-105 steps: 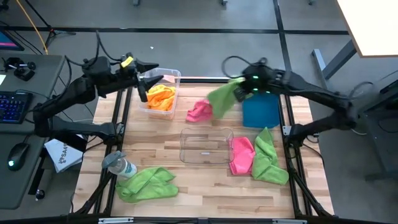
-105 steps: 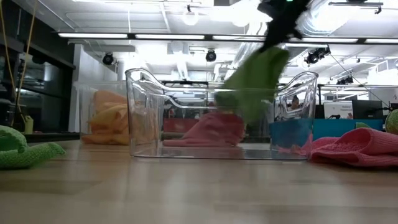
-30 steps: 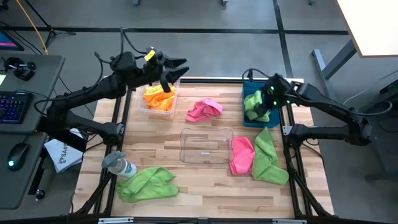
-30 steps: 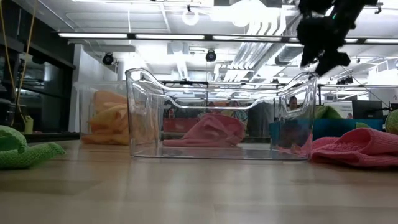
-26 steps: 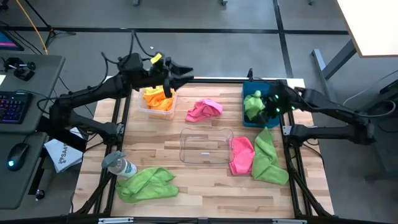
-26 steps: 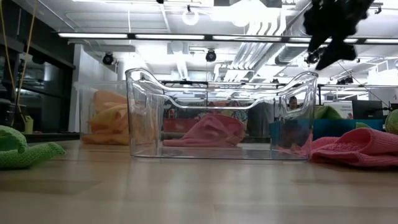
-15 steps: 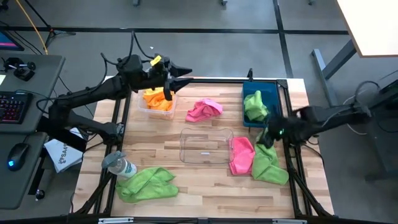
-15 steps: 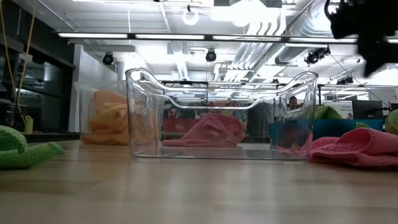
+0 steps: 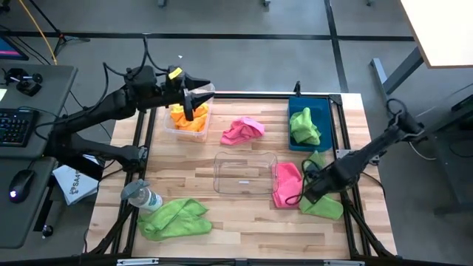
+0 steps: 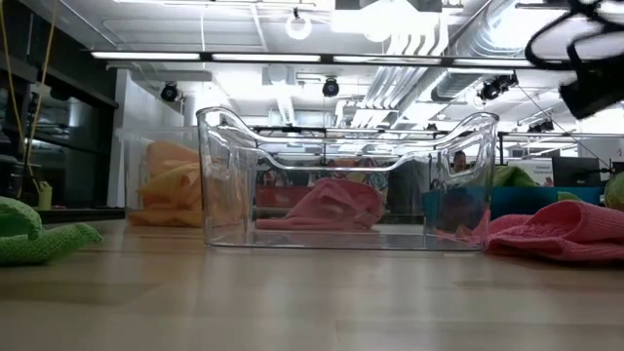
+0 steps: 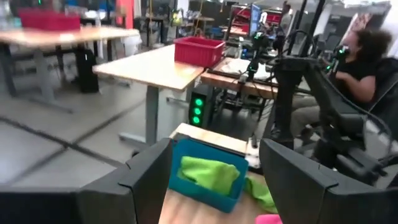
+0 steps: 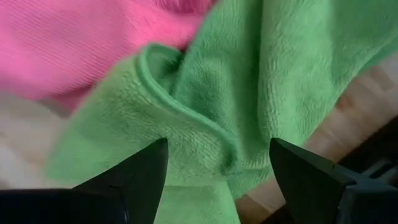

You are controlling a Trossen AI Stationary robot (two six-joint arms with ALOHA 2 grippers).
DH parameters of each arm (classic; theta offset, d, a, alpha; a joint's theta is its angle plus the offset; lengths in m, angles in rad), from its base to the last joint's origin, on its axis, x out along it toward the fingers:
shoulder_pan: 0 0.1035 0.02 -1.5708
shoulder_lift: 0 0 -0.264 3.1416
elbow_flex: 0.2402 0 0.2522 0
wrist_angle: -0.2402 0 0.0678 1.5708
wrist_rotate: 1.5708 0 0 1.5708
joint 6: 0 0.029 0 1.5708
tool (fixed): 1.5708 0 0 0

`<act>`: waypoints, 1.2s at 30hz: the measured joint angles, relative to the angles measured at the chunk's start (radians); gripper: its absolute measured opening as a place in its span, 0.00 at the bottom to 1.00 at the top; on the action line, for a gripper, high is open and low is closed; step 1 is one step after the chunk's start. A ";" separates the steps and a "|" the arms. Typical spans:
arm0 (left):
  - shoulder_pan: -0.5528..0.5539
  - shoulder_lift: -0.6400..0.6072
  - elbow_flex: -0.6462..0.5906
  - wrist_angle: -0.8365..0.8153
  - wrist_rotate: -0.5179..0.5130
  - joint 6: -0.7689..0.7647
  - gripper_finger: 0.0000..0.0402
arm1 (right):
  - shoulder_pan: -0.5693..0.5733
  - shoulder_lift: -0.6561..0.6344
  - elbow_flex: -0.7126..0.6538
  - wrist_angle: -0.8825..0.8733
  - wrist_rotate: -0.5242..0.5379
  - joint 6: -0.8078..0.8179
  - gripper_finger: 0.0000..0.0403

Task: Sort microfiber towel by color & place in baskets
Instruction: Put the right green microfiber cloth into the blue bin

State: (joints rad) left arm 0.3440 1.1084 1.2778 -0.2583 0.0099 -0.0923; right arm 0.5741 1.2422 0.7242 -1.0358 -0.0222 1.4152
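Observation:
My right gripper (image 9: 305,193) is open, low over the lime green towel (image 9: 323,193) at the table's right; its fingers stand on either side of a raised fold of that towel (image 12: 186,112). A pink towel (image 9: 287,184) lies beside this towel. Another green towel (image 9: 304,127) lies in the blue basket (image 9: 322,118). Orange towels (image 9: 188,118) fill the far-left clear basket (image 9: 171,129). My left gripper (image 9: 194,100) is open and empty above that basket. The middle clear basket (image 9: 244,174) holds nothing. A pink towel (image 9: 242,131) and a green towel (image 9: 174,218) lie on the table.
A clear plastic bottle (image 9: 141,196) lies at the table's left edge, near the front-left green towel. A white printed bag (image 9: 74,184) lies off the table's left side. A desk with keyboard and mouse stands farther left. A person sits at a desk in the room beyond (image 11: 360,56).
My right gripper has left the blue basket, where the green towel stays, and gone toward the table's near edge and down to the green towel at the right. My left gripper has drawn back a little toward the left above the orange basket.

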 joint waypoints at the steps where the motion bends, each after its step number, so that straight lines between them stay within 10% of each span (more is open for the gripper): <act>1: 0.007 -0.003 0.000 0.004 0.000 0.026 0.57 | 0.000 0.034 0.000 0.001 -0.008 -0.001 0.68; 8: 0.089 -0.020 0.000 0.080 0.046 0.101 0.57 | -0.018 0.241 0.000 0.019 -0.029 -0.031 0.64; 14: 0.142 -0.059 0.000 0.078 0.076 0.186 0.57 | 0.004 0.320 0.029 0.005 -0.164 -0.087 0.11; 20: 0.192 -0.143 0.000 0.098 0.077 0.237 0.57 | 0.037 0.190 0.282 -0.364 -0.123 -0.098 0.03; 30: 0.214 -0.181 -0.107 0.347 0.325 0.018 0.57 | -0.200 -0.029 0.625 -0.488 0.752 0.062 0.01; 36: 0.150 -0.162 -0.255 0.635 0.362 -0.256 0.57 | -0.582 -0.105 0.535 -0.414 0.851 -0.274 0.00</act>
State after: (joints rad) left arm 0.4937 0.9461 1.0224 0.3767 0.3718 -0.3483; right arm -0.0079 1.1374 1.2593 -1.4501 0.8291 1.1411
